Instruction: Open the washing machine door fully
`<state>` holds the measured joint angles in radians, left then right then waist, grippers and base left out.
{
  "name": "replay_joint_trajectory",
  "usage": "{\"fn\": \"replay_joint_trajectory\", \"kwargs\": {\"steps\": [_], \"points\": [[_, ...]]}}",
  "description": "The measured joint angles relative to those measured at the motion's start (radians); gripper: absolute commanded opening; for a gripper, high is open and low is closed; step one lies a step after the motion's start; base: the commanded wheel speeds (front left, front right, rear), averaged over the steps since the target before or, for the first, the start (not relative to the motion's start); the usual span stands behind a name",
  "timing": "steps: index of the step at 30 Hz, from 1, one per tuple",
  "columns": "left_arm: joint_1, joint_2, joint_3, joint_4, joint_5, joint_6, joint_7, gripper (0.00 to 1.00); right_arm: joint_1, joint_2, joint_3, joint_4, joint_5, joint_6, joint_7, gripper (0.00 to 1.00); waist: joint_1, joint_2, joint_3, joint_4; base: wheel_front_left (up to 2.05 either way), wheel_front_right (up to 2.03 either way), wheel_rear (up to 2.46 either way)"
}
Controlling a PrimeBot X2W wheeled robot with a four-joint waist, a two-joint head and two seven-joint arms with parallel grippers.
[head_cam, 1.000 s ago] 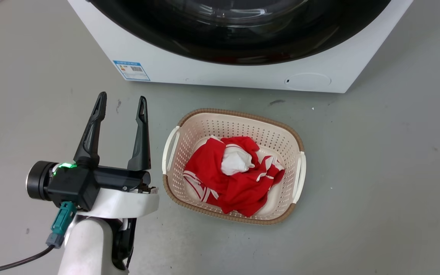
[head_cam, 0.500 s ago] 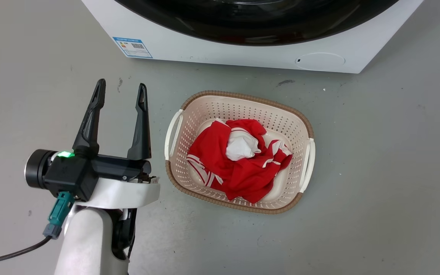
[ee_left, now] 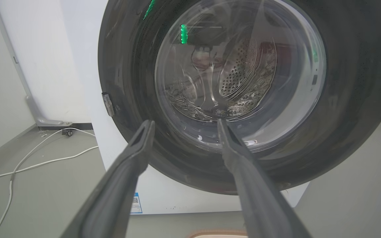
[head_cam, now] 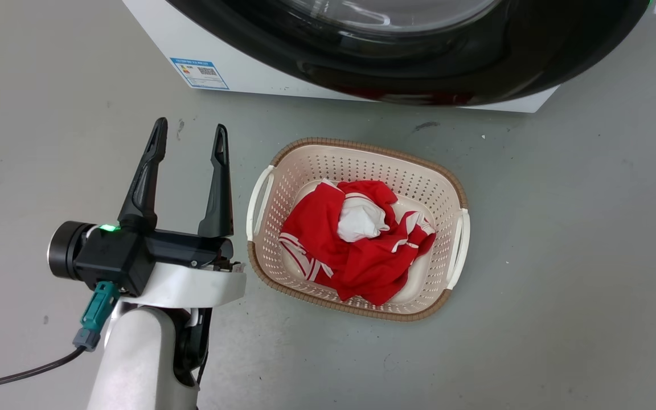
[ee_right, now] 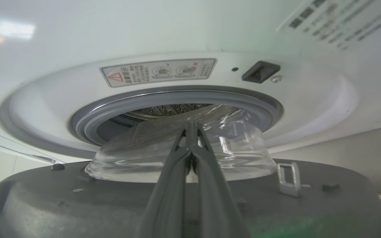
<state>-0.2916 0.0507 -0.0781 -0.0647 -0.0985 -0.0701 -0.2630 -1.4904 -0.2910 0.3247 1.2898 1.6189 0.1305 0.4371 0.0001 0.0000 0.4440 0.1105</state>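
I read the job as started but far from finished. The door (head_cam: pixel 504 68) is unlatched and ajar. At the top of the head view its black rim stands off the machine (head_cam: pixel 259 77) and overhangs the white front toward the upper right.

In the right wrist view the glass bowl (ee_right: pixel 236 145) is only partly out of the grey gasket (ee_right: pixel 111 109). The latch hook (ee_right: pixel 288 178) at the lower right of that view is clear of its slot. The gap between door and front looks narrow, so I judge most of the swing is left to do.

The right gripper (ee_right: pixel 189 127) has its fingers pressed together with nothing visibly between them. They reach across the door's inner face toward the bowl. I cannot tell from these views whether they touch the door.

The left gripper (head_cam: pixel 190 126), at the lower left of the head view, has its fingers spread wide and holds nothing. In its own wrist view it looks straight at the door's front.

A basket (head_cam: pixel 362 165) of red cloth (head_cam: pixel 351 262) sits in the middle of the head view, just below the door's rim. I would watch that clearance as the door comes round.
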Motion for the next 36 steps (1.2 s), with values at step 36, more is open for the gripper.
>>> {"fn": "replay_joint_trajectory", "kwargs": {"steps": [36], "points": [[0.187,0.0,-0.062,0.072,0.016,0.01,0.0,1.0,0.553,0.166,0.086,-0.399,0.023,-0.001,0.35,0.0,-0.0003,0.0,-0.336,-0.047,0.0,0.0,0.0]]}}
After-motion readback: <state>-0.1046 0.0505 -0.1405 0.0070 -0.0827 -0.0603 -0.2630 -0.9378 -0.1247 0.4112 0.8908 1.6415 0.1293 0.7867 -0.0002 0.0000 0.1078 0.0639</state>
